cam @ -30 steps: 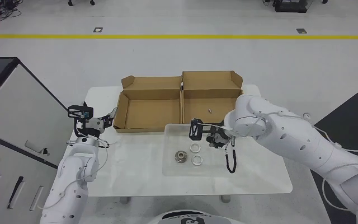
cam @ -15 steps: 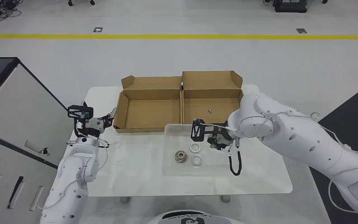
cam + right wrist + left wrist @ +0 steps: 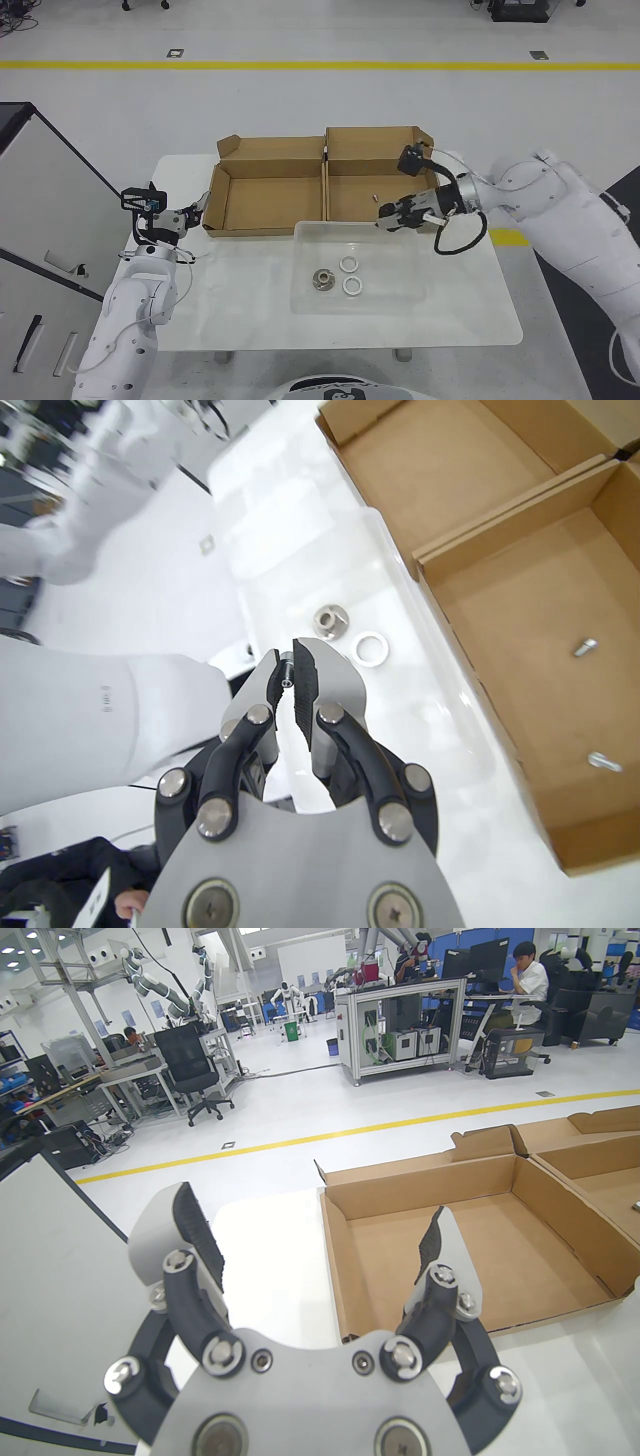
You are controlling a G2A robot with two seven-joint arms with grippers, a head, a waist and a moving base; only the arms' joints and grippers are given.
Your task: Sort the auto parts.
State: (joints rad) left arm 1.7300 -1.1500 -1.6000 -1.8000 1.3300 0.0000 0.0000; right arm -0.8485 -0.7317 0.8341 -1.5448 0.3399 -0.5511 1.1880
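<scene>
The right hand (image 3: 288, 655), nearly closed, pinches a small bolt (image 3: 285, 670) at its very tips above the tray (image 3: 430, 285) rim beside the right box (image 3: 525, 610), where two bolts (image 3: 585, 646) lie; so slight a grip may drop it short of the box; the left hand (image 3: 320, 1253) hangs wide open, empty.

Two cardboard boxes (image 3: 270, 195), one tray (image 3: 400, 300), two white rings (image 3: 350, 264), one metal bushing (image 3: 322, 279), three bolts (image 3: 584, 647).

Auto parts, partly sorted.
Bushing (image 3: 322, 279), two white rings (image 3: 350, 264) in tray (image 3: 400, 292); two bolts (image 3: 584, 647) in right box (image 3: 400, 188); third bolt (image 3: 286, 666) clamped in right gripper (image 3: 286, 651).
</scene>
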